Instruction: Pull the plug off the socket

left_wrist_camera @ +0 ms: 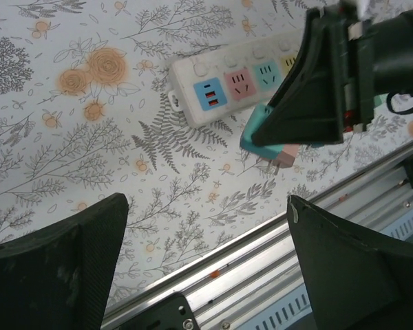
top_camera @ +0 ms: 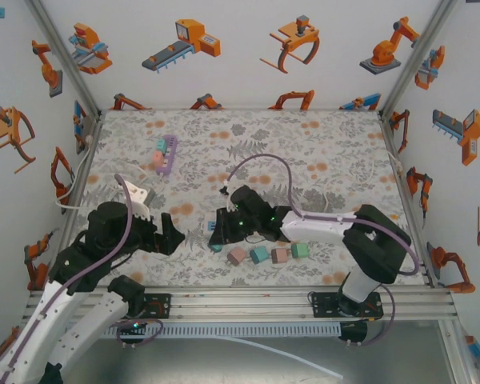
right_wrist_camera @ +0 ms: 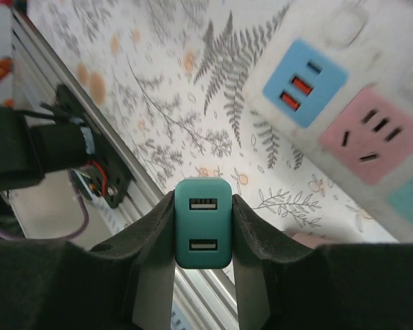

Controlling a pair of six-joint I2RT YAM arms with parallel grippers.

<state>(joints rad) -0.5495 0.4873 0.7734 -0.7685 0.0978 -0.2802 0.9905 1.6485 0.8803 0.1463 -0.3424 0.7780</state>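
**Plug held in the right tool, clear of the strip**

The right arm stretches from its base at the lower right of the top view across to frame centre, forearm low over the desk (top_camera: pixel 344 152); the right tool (right_wrist_camera: pixel 203 206) is clamped on the teal plug (right_wrist_camera: pixel 203 230), one finger on each side, with the plug's two USB ports facing the wrist camera; the plug is apart from the strip (right_wrist_camera: pixel 306 148), whose blue USB panel and pink socket sit at the upper right of the right wrist view. The left arm bends up from the lower left of the top view; the left tool (left_wrist_camera: pixel 206 275) hangs with its fingers spread wide and nothing between them, just left of the right tool.

A metal rail (left_wrist_camera: pixel 261 254) crosses the left wrist view diagonally, just below the plug; the strip lies near it; bare desk fills the upper left of that frame.

The right tool covers the strip's right end in the left wrist view; a pink shape under the plug is too unclear to name.
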